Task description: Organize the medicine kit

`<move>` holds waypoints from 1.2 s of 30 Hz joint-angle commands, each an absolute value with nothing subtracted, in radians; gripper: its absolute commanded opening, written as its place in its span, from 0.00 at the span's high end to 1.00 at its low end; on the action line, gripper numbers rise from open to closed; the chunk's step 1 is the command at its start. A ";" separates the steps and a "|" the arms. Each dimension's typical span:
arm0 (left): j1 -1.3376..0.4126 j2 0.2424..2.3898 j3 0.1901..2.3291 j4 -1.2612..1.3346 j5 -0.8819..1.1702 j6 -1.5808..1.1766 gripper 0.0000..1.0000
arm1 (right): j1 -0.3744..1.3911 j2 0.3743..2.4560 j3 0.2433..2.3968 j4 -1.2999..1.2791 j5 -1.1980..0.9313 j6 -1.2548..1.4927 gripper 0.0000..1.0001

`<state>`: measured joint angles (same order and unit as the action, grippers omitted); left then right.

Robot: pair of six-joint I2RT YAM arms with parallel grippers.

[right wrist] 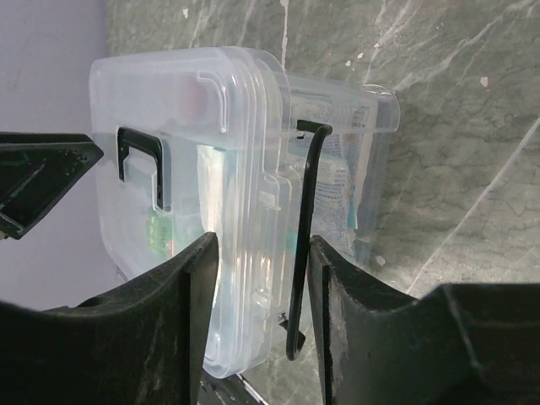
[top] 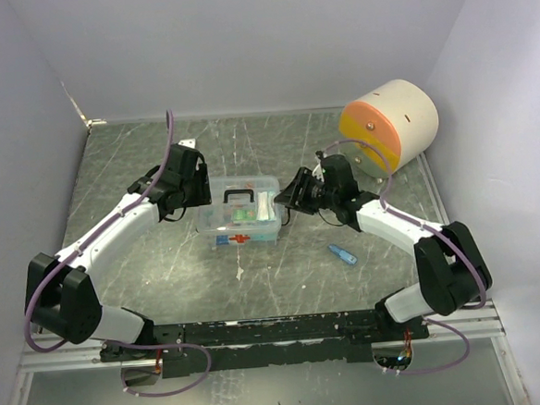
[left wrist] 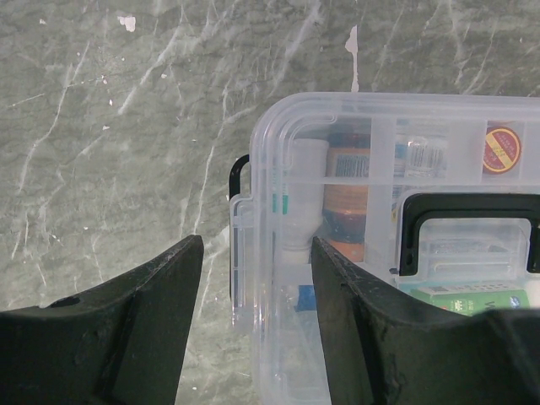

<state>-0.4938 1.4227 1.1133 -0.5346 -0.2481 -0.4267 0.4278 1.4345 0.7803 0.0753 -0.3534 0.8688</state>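
Note:
The medicine kit (top: 238,214), a clear box with a black lid handle and red and blue front markings, stands at the table's middle with its lid on. My left gripper (top: 187,188) is at its left end. In the left wrist view the gripper (left wrist: 257,291) is open and straddles the kit's (left wrist: 388,169) left wall, with bare table between the left finger (left wrist: 156,312) and the wall. My right gripper (top: 293,196) is at the kit's right end. In the right wrist view it (right wrist: 261,287) is part open around the lid edge (right wrist: 245,211) and the black wire latch (right wrist: 305,236).
A large cream cylinder with an orange face (top: 390,125) lies at the back right, close behind the right arm. A small blue item (top: 343,254) lies on the table to the kit's front right. A white mark shows on the table in front of the kit.

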 commanded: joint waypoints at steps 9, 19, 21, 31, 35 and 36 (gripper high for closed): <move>-0.496 1.434 1.086 -0.581 -0.230 -0.414 0.35 | 0.477 1.410 0.818 -0.086 -0.169 0.814 0.61; -0.495 1.434 1.082 -0.579 -0.230 -0.419 0.36 | 0.538 1.411 0.867 -0.151 -0.081 0.796 0.63; -0.495 1.434 1.081 -0.578 -0.228 -0.420 0.36 | 0.552 1.413 0.876 -0.162 -0.066 0.796 0.64; -0.495 1.434 1.074 -0.572 -0.215 -0.423 0.36 | 0.609 1.436 0.935 -0.247 0.030 0.801 0.69; -0.495 1.436 1.072 -0.571 -0.210 -0.424 0.36 | 0.626 1.438 0.944 -0.258 0.059 0.804 0.69; -0.495 1.436 1.074 -0.571 -0.209 -0.423 0.36 | 0.629 1.440 0.946 -0.260 0.060 0.805 0.70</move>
